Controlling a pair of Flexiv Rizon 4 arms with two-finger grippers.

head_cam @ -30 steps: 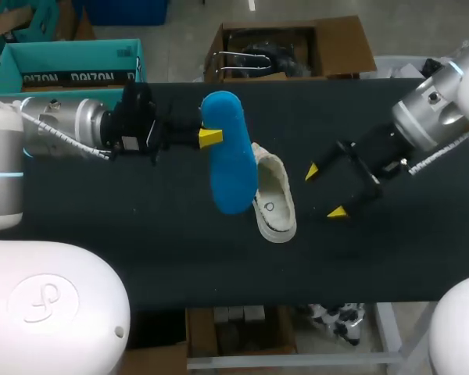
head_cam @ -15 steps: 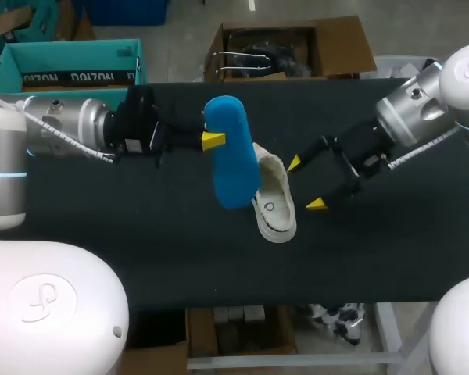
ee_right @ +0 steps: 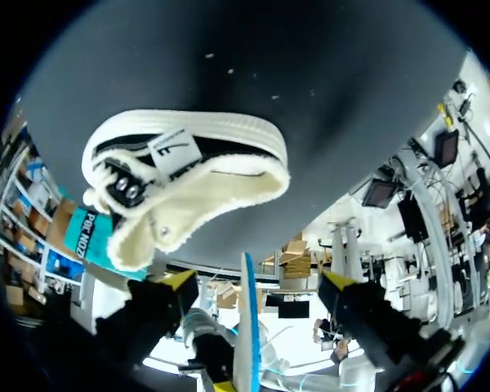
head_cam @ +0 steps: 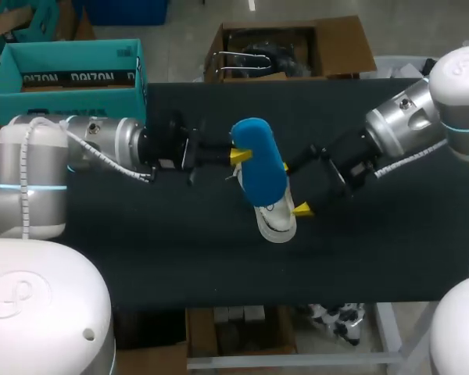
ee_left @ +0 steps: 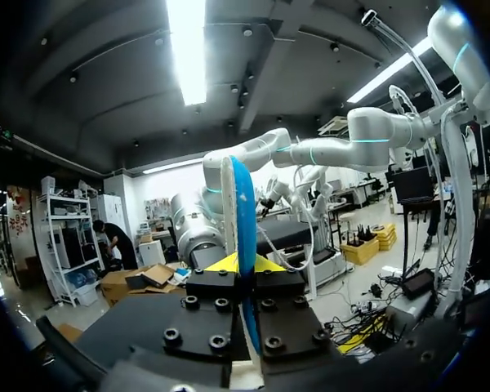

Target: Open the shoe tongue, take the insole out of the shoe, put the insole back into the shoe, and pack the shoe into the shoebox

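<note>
right now we are gripping the blue insole (head_cam: 259, 160) edge-on in our left claw (head_cam: 238, 155), closed tight on it, tilted over the shoe (head_cam: 275, 221) lying on the bench (head_cam: 141, 250), while our right claw (head_cam: 295, 187) is gaping wide beside the shoe, holding nothing. we are judging that the insole could be snagging at the opening or shoving the unheld shoe aside if we are pressing down before anything is steadying it. the right wrist view is showing the shoe's lined opening, which the insole is covering in the head view.
</note>
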